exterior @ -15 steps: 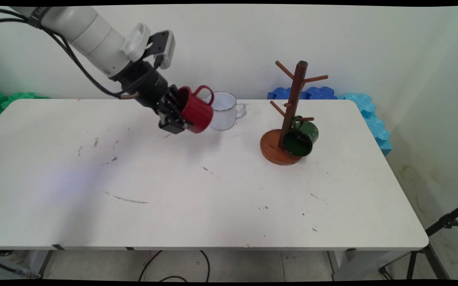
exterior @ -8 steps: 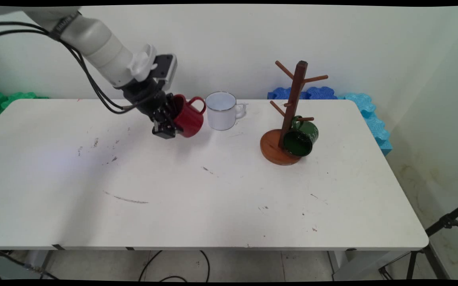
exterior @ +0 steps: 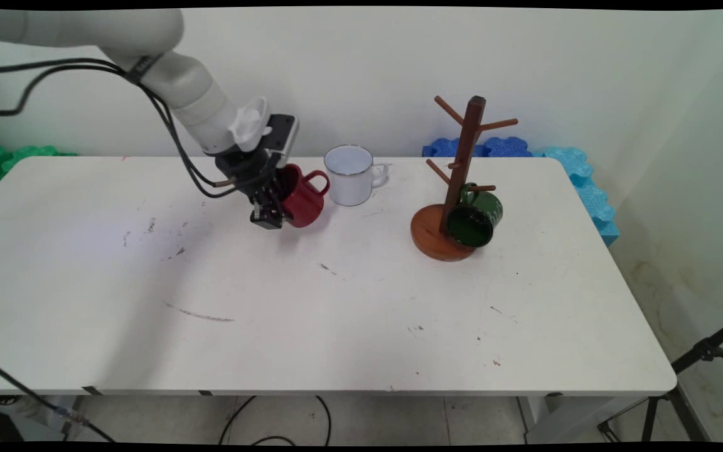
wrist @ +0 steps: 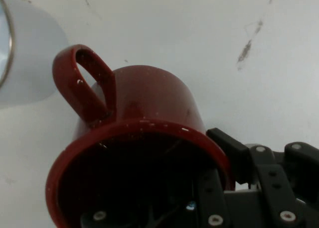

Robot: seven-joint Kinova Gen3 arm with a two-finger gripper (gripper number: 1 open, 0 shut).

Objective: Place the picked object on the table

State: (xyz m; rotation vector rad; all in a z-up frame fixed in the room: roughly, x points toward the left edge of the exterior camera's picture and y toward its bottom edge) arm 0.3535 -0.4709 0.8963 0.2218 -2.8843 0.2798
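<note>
A: We've got the gripper (exterior: 272, 212) pinching the red mug (exterior: 302, 199) by its rim wall, one finger inside, just left of the white mug (exterior: 350, 175).
B: Rigid, glossy enamel (likely slippery). We'd trust the rim grip over the handle.

a robot lab: bare white table (exterior: 336, 326), plain wall, foam blocks (exterior: 562, 160), tripod leg (exterior: 706, 351), floor cables (exterior: 273, 420)

Red mug (exterior: 302, 202) (wrist: 139, 138), tilted, rim clamped in jaws, beside white mug (exterior: 350, 175).
</note>
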